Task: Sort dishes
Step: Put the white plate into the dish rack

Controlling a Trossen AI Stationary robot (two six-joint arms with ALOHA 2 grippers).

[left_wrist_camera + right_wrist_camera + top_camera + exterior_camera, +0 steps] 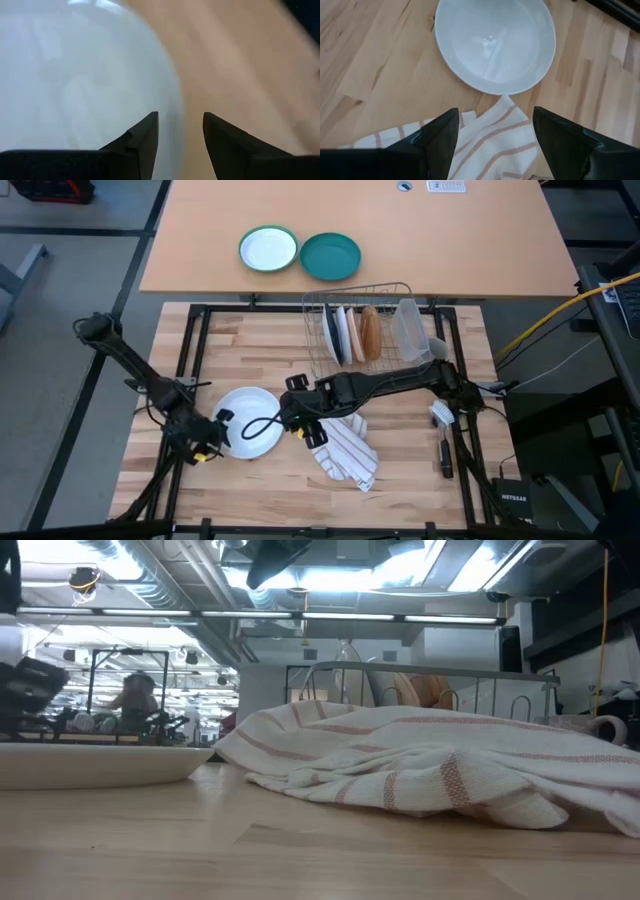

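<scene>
A: I've got the left gripper (180, 137) at the rim of the white plate (248, 424), jaws parted, one finger over the plate and one over bare wood. It grips nothing.

B: And the right?

A: The right gripper (495, 137) hangs above the striped dish towel (485, 145), fingers spread wide and holding nothing, the white plate just beyond the towel's edge.

B: Where does the plate sit?

A: Flat on the butcher-block table (240, 340), touching the towel's corner, well in front of the wire dish rack (365, 330). In that rack stand the dark blue plate (331, 335) and the tan-brown plate (370, 333), upright in the slots.
</scene>
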